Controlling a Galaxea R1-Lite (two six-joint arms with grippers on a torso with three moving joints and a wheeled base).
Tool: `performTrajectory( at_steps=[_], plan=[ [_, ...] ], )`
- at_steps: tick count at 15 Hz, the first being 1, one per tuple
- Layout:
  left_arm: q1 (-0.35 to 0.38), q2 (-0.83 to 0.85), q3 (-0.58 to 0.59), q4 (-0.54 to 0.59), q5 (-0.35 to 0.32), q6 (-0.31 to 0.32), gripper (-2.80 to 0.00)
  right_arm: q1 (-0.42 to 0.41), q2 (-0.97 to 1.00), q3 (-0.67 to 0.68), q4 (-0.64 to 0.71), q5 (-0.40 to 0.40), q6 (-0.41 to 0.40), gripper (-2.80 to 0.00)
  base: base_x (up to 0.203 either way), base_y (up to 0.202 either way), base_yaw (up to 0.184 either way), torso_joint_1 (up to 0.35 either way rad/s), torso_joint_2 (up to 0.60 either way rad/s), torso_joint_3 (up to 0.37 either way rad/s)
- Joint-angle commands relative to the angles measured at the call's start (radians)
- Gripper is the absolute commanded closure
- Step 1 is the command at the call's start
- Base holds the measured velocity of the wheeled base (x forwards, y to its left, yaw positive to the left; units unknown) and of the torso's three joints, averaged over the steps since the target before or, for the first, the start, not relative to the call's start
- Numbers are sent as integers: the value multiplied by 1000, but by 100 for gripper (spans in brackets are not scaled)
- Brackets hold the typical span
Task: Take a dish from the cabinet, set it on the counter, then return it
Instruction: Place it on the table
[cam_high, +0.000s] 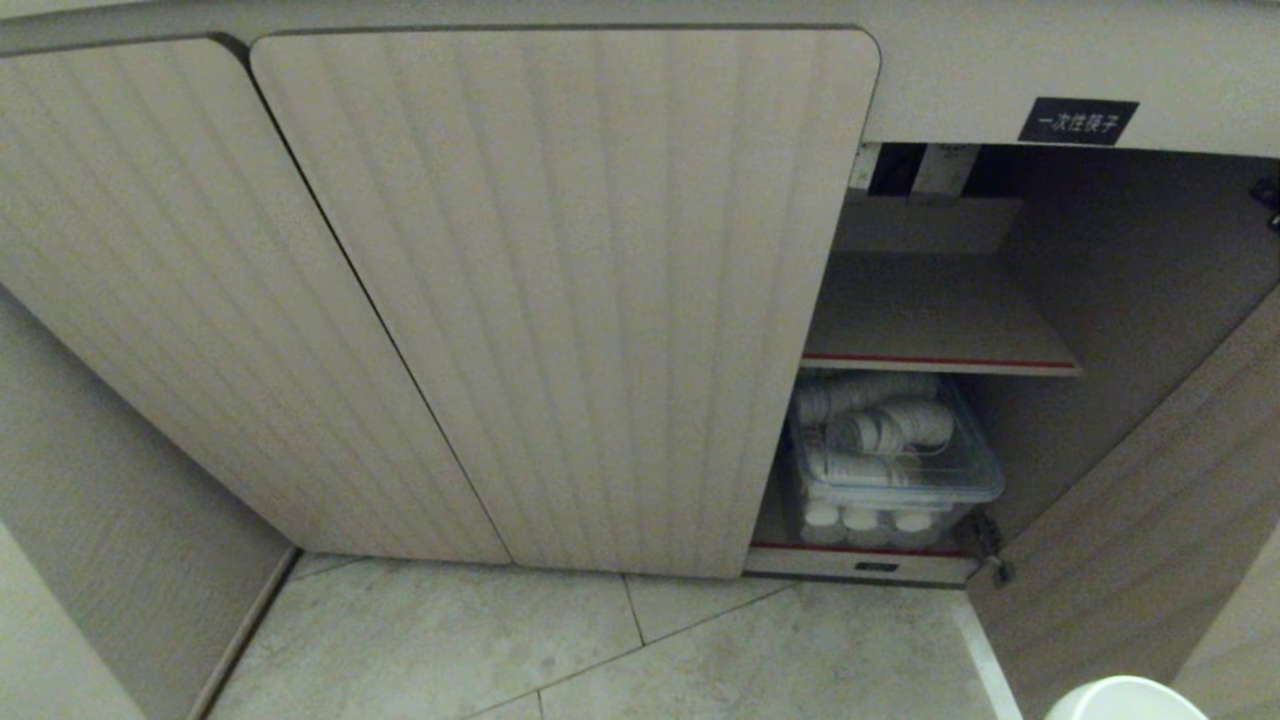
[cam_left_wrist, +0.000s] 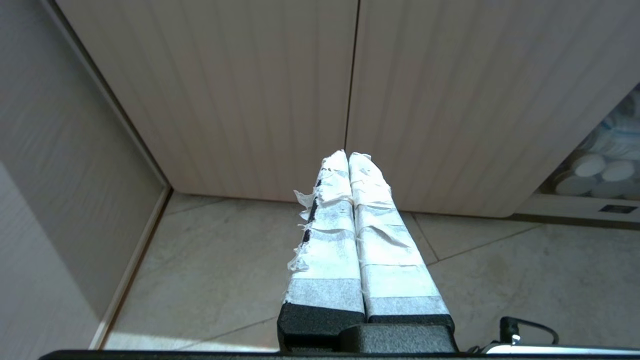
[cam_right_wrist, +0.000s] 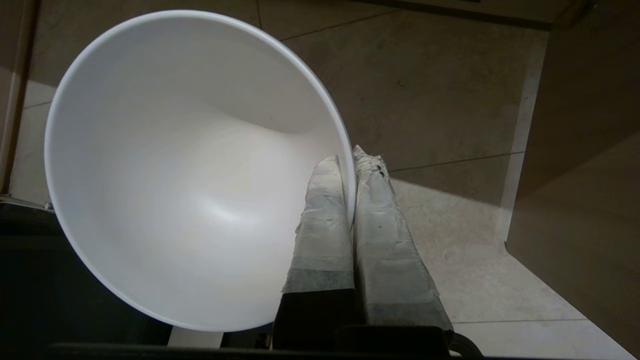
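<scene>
The dish (cam_right_wrist: 190, 170) hangs in my right gripper (cam_right_wrist: 352, 160) — one taped finger inside the rim, one outside, pinched tight on the wall, above the floor tiles (cam_right_wrist: 450, 90). My head view catches only a sliver of its rim at the bottom edge, before the cabinet (cam_high: 560, 300), whose right door stands open on a clear bin of cups (cam_high: 890, 460). My left gripper (cam_left_wrist: 347, 155) — fingers pressed together, empty — points at the closed doors.

A clear tub (cam_high: 893, 470), apparently of cups, sits on the cabinet's bottom shelf (cam_high: 860, 550).
</scene>
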Motion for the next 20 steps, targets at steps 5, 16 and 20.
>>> performTrajectory(
  at_steps=[5,16,20],
  plan=[
    [0,0,-1,0,1,-1,0,-1,1,4,2,1,2,0,0,0,0,0,0,0],
    [0,0,0,0,0,-1,0,0,22,-5,0,1,7,0,0,0,0,0,0,0],
    [0,0,1,0,1,-1,0,0,58,-21,-2,0,5,0,0,0,0,0,0,0]
  ],
)
